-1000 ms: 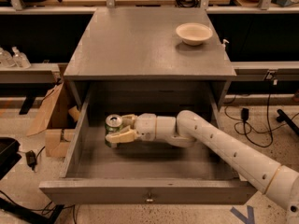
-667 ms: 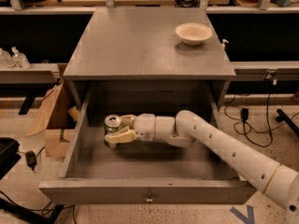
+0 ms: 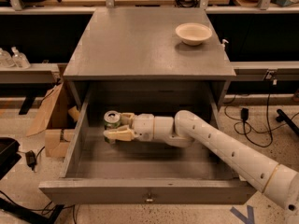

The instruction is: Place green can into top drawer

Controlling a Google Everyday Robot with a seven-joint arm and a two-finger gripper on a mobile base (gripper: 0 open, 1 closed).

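Observation:
The green can (image 3: pixel 111 121) stands upright inside the top drawer (image 3: pixel 140 191), near its left wall, silver top showing. The drawer is pulled open, grey, with a small metal knob (image 3: pixel 149 200) on its front panel. My gripper (image 3: pixel 115 126) reaches into the drawer from the right on a white arm, and its cream fingers (image 3: pixel 119 134) are opening around the can's sides. The can's lower part is hidden behind the near finger, so I cannot tell whether it rests on the drawer floor.
A cream bowl (image 3: pixel 193 33) sits on the grey cabinet top (image 3: pixel 140 41) at the back right. A cardboard box (image 3: pixel 53 125) stands on the floor left of the cabinet. Cables (image 3: pixel 252 120) lie on the floor at the right. Clear bottles (image 3: pixel 13 59) stand on a shelf at the left.

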